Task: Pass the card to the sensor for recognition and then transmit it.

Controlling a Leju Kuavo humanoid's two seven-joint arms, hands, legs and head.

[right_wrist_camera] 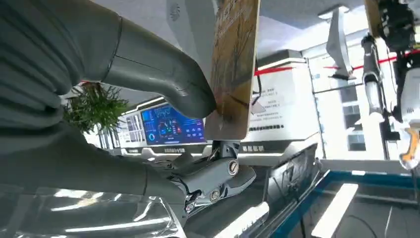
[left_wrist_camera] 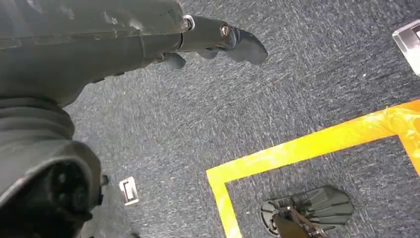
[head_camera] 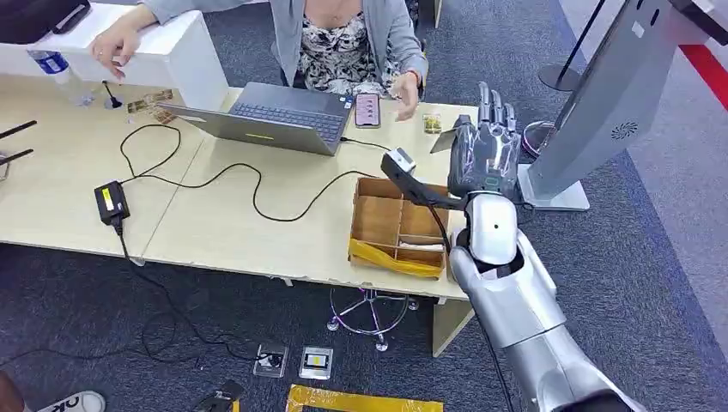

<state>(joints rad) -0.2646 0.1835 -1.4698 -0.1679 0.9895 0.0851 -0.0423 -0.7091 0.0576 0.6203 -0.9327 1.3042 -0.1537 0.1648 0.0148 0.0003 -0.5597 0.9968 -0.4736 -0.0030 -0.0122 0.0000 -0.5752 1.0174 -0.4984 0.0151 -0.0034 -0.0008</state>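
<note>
Holding the card [right_wrist_camera: 233, 69] upright between thumb and fingers, the right hand [head_camera: 485, 154] was raised over the far right end of the table [head_camera: 223, 232], close to the slanted grey sensor stand [head_camera: 601, 94]. From the wrist, the thumb pressed one face of the card near its lower edge while darker fingers [right_wrist_camera: 218, 181] braced it from behind; most of the card stood free above the grip. The left hand [left_wrist_camera: 218, 39] hung beside the body over the carpet, holding nothing, its fingers open and nearly straight.

Below the raised hand sat a partitioned cardboard box [head_camera: 399, 227]; a person's hand [head_camera: 403, 90] rested near a phone [head_camera: 367, 109] beside the laptop [head_camera: 275, 116].

Likely risks: the grip was low and narrow, so a swing toward the stand could lever the card out of the pinch or twist it off-plane, defeating recognition. The card's free edge might also strike the stand's panel. Handing over afterwards could drop it if release came before the person's grasp.
</note>
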